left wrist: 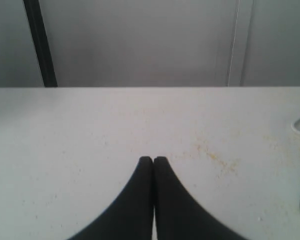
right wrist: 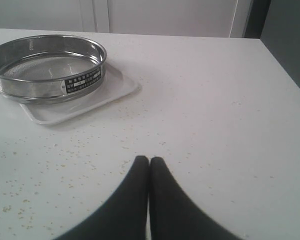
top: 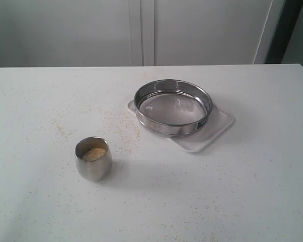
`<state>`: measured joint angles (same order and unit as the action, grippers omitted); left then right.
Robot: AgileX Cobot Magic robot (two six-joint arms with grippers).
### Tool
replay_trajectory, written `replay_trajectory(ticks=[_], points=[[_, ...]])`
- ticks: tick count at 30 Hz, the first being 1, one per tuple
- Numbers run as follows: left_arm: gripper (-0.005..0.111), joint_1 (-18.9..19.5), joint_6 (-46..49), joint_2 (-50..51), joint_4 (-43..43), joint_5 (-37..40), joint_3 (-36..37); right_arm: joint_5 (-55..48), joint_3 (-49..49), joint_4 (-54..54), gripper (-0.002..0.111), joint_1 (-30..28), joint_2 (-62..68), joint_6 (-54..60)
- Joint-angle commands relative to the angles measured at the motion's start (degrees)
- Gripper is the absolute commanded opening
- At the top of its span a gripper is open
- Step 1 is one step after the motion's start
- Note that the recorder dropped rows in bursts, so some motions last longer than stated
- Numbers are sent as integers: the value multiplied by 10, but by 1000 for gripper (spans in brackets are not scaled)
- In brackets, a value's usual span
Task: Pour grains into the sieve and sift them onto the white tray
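Observation:
The grains lie in a small rounded steel cup standing on the table at the left front of the exterior view. The sieve, steel-rimmed with grey mesh, rests on the white tray at the middle right. No grains show in the sieve. My left gripper is shut on nothing above bare table. My right gripper is likewise shut and empty, with the sieve and tray well ahead of it. Neither arm appears in the exterior view.
Stray yellowish specks dot the white table between cup and tray. A pale wall with panel seams stands behind the table's far edge. The table's right edge drops off beside the right gripper.

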<state>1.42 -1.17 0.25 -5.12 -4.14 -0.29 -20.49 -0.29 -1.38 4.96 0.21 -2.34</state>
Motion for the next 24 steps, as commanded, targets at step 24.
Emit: replay_trajectory(ticks=[24], points=[[0, 2, -3, -3, -6, -117, 3, 8, 3, -2, 0, -4, -2, 2]])
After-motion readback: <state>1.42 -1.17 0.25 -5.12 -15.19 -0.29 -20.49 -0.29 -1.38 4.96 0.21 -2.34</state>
